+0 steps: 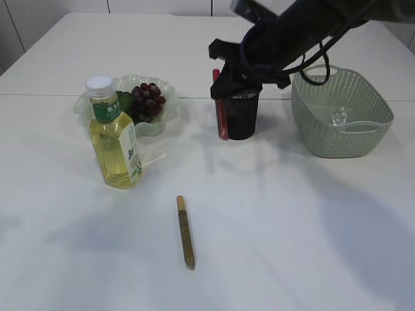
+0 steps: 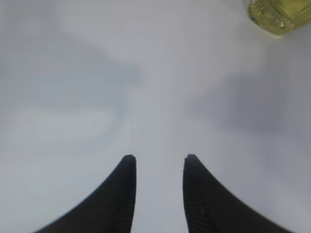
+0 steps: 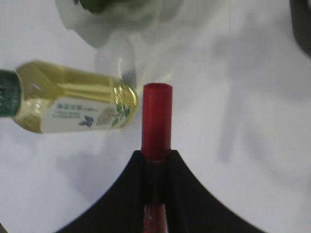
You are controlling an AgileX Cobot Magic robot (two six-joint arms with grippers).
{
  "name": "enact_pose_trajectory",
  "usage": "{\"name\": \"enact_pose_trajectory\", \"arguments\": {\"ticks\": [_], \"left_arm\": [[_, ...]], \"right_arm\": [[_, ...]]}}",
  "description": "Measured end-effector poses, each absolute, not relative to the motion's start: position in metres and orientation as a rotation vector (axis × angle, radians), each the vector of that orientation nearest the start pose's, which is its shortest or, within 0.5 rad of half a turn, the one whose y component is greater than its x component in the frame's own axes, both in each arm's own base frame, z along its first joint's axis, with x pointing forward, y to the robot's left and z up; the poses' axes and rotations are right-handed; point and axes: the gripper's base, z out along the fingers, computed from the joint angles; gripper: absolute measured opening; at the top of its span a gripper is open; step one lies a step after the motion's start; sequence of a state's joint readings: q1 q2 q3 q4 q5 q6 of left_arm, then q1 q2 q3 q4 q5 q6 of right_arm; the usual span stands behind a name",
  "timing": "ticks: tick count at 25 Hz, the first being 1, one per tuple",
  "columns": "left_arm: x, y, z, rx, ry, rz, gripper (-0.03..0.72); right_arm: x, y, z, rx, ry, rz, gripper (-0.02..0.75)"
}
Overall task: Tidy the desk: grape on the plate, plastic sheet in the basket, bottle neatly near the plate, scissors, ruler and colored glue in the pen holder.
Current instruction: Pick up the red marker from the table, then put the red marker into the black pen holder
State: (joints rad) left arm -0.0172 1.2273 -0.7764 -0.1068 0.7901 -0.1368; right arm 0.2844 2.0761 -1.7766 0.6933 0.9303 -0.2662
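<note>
My right gripper is shut on a red glue stick and holds it upright beside the left wall of the black pen holder. In the right wrist view the red stick pokes out past the jaws. A brown glitter glue stick lies on the table at the front. The tea bottle stands next to the green plate, which holds the grapes. A clear plastic sheet lies in the green basket. My left gripper is open over bare table. Scissors and ruler are hidden.
The bottle's base shows at the top right of the left wrist view. The bottle and plate lie beyond the red stick in the right wrist view. The table is white, with a seam running across it.
</note>
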Motion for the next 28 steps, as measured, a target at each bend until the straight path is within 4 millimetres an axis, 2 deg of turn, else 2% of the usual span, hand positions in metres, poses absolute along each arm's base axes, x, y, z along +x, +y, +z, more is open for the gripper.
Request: {"name": "enact_pose_trajectory", "arguments": {"ticks": [5, 9, 12, 21, 28], "left_arm": [[0.220, -0.011, 0.250, -0.244, 2.723, -0.169, 0.242], [0.219, -0.011, 0.250, -0.244, 2.734, -0.169, 0.242], [0.217, -0.011, 0.249, -0.244, 2.752, -0.169, 0.242], [0.214, -0.011, 0.248, -0.245, 2.796, -0.168, 0.242], [0.211, -0.011, 0.247, -0.245, 2.827, -0.167, 0.242]], "right_arm": [[0.456, 0.140, 0.280, -0.359, 2.338, 0.842, 0.102], [0.470, 0.114, 0.290, -0.360, 2.171, 0.806, 0.101], [0.479, 0.103, 0.294, -0.403, 2.054, 0.752, 0.101], [0.503, 0.103, 0.269, -0.517, 1.827, 0.640, 0.101], [0.514, 0.103, 0.235, -0.582, 1.815, 0.575, 0.101]]}}
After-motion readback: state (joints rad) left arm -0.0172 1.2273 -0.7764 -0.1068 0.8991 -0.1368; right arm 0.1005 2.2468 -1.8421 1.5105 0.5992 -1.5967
